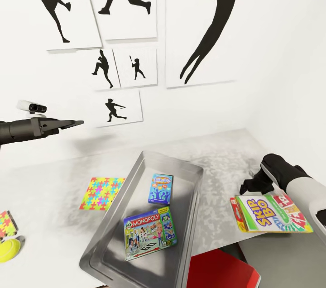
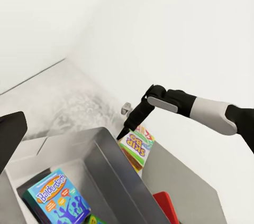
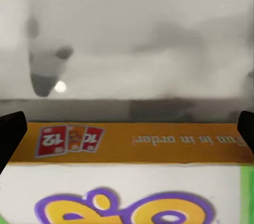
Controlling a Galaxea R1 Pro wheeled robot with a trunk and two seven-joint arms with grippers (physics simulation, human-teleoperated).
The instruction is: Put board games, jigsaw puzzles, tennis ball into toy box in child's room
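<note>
A: Where is the SKIP-BO game (image 1: 271,212)?

B: Lower right of the head view, lying partly over the table (image 1: 217,147) edge, with the right gripper (image 1: 248,187) at its far edge. The arm's white forearm covers the box's right corner. In the right wrist view the box fills the lower half, its orange edge between two dark fingertips (image 3: 10,134) at the frame's sides. The claw is spread about as wide as the box; whether the pads press on it I cannot tell.

A: And the toy box (image 1: 136,197)?

B: A grey metal bin at centre bottom, its near corner cut off by the frame. Inside lie the Monopoly game (image 1: 150,233) and a smaller blue Balderdash game (image 1: 160,188).

A: The left gripper (image 1: 74,123)?

B: Middle left, raised above the table, its jaws spread wide open with nothing between them.

A: Other toys?

B: One jigsaw puzzle (image 1: 102,193) lies flat left of the bin. At the lower left edge a second puzzle (image 1: 5,223) and the yellow tennis ball (image 1: 9,249) are both cropped.
</note>
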